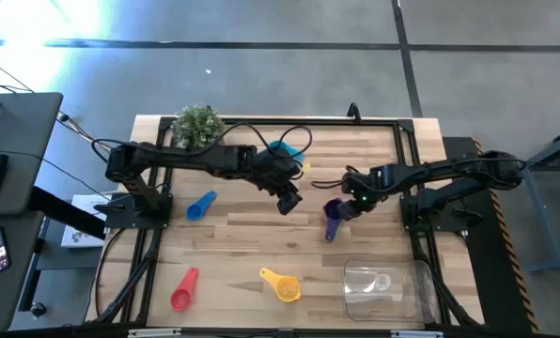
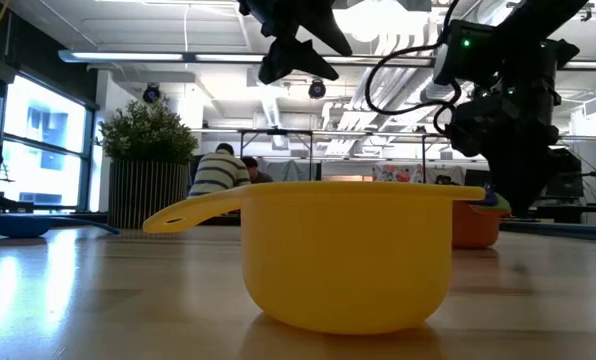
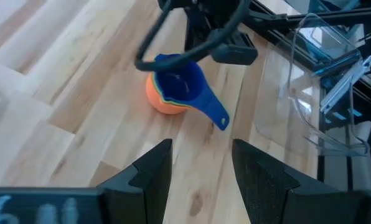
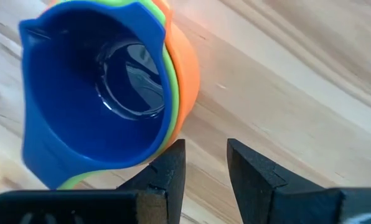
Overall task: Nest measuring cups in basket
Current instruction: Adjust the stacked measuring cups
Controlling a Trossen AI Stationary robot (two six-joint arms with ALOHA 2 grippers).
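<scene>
A stack of nested cups point(image 1: 332, 220) stands on the table right of centre: orange outside, green within, a blue-purple one innermost point(image 4: 104, 93). Its handle point(image 3: 218, 117) points toward the near edge. My right gripper point(image 4: 206, 165) is open by a narrow gap just beside the stack, with bare wood between its fingers. My left gripper point(image 3: 201, 168) is open and empty, raised above the table point(image 1: 289, 199) left of the stack. The clear basket point(image 1: 407, 299) stands at the near right. Loose blue point(image 1: 201, 205), red point(image 1: 184, 289) and yellow point(image 1: 282, 284) cups lie on the wood.
A potted plant point(image 1: 199, 124) stands at the far left. A teal cup point(image 1: 282, 148) shows partly behind my left arm. No cup lies in the basket. The yellow cup point(image 2: 343, 255) fills the low view, and the orange stack point(image 2: 475, 224) shows behind it.
</scene>
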